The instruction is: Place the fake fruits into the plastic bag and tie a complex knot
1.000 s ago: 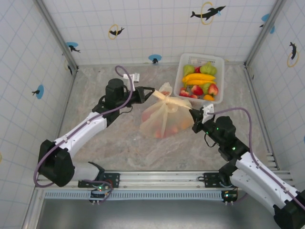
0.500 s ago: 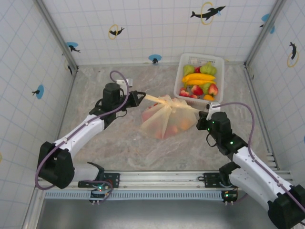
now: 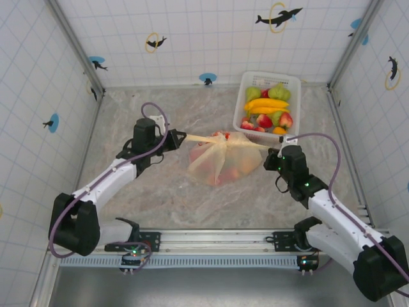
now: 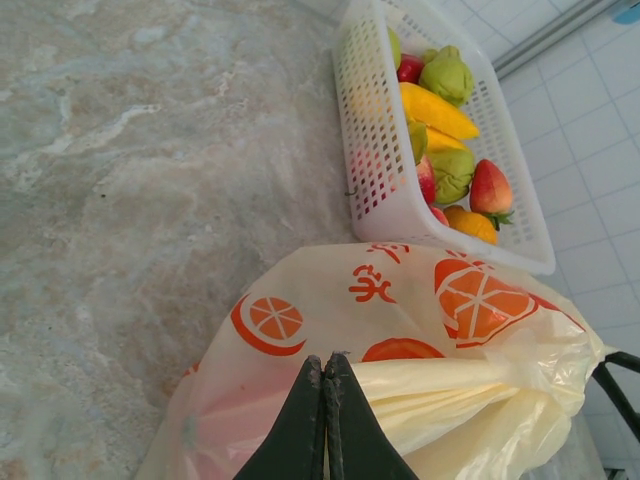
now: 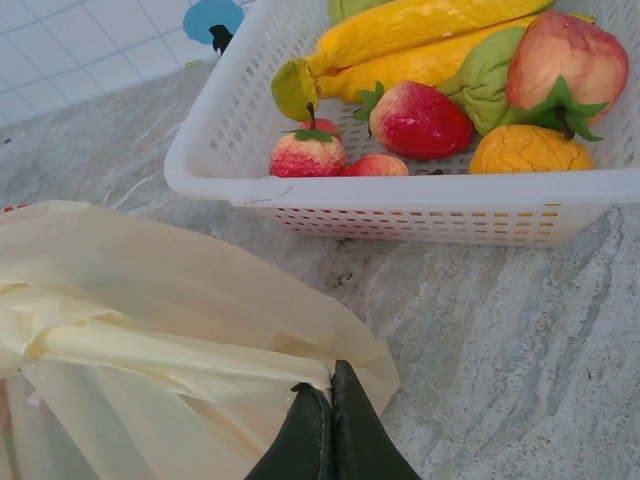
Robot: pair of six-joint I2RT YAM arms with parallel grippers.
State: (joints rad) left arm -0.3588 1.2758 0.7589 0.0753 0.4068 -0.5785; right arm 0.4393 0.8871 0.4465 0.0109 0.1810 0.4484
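The marbled table is taken in from above, and at its middle the plastic bag is laid, cream-yellow with orange fruit pictures printed over it. Fake fruits are made out through its thin skin as reddish and orange shapes in the lower part; their kinds cannot be told.

Just beyond the bag, towards the far right corner, a white basket is stood against the back wall. It is well filled: yellow bananas are laid across the middle, green pears at the far end, red strawberries at the near end, and one orange fruit is tucked in the near right corner.

Over to the bag's mouth, where the handles are gathered into the knot. Two ends are drawn out sideways from it and stretched taut.

The left end is pinched by the left gripper, its fingers pressed tight together on the film, as is seen in the left wrist view. The right end is clamped the same way by the right gripper, at the bag's right edge, with no gap between its fingers.
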